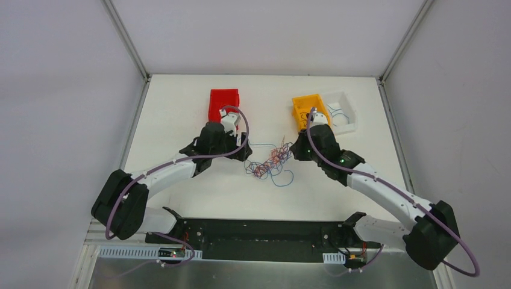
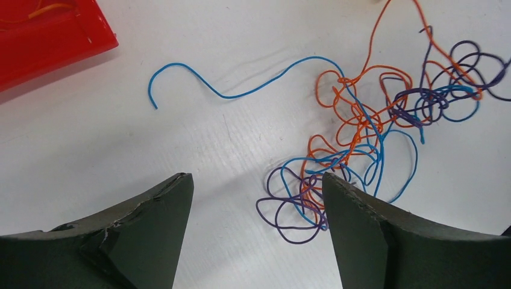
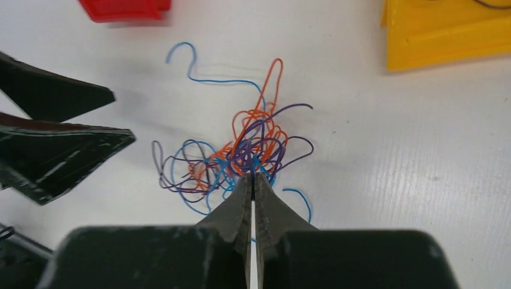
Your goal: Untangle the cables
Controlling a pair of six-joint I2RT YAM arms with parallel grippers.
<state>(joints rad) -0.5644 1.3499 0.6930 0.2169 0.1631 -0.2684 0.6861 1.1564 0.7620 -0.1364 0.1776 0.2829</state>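
White table [image 1: 181, 108] carries the cables [image 1: 272, 161] as 1 small knot near its centre, with orange, blue and purple strands mixed. Right gripper [image 3: 253, 176] sits at 3 o'clock of the knot. Its fingers are pressed together on strands at the knot's edge, prob. to anchor it. Left gripper [image 2: 256, 180] hovers at 9 o'clock, fingers wide apart over the purple loops, ready to pinch and pull. Red bin [image 1: 223, 102] at 11 o'clock and yellow bin [image 1: 307, 108] at 1 o'clock limit the far side. Bare table lies toward 6 o'clock, so pulling that way looks safer.
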